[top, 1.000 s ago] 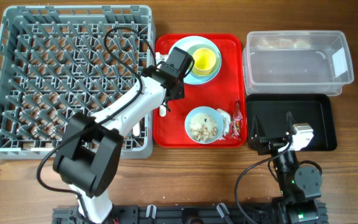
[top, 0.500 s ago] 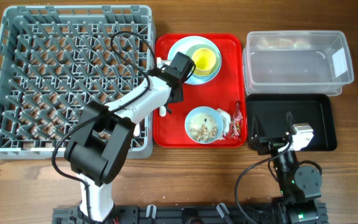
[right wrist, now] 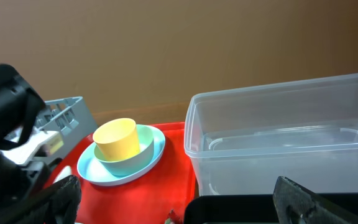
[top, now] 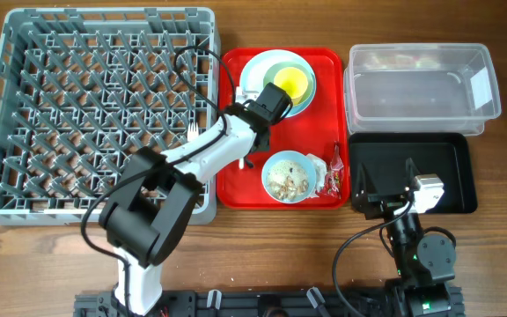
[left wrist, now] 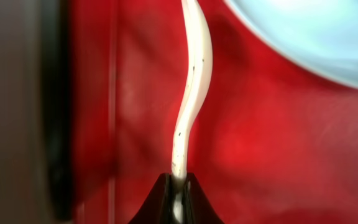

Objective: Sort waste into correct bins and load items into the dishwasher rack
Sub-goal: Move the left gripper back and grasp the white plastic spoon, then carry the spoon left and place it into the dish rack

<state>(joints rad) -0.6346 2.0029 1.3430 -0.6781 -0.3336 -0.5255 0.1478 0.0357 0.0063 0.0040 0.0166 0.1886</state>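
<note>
Two bowls (top: 266, 174), two bins (top: 412, 97), maybe two utensils (left wrist: 191, 81)

The left arm (top: 205, 151) stretches far forward and to the right, its fingers (left wrist: 160, 202) pressed together on a thin white plastic utensil (left wrist: 191, 81), while the right arm (top: 421, 251) sits folded low with its fingers (right wrist: 306, 199) spread wide apart.
</note>
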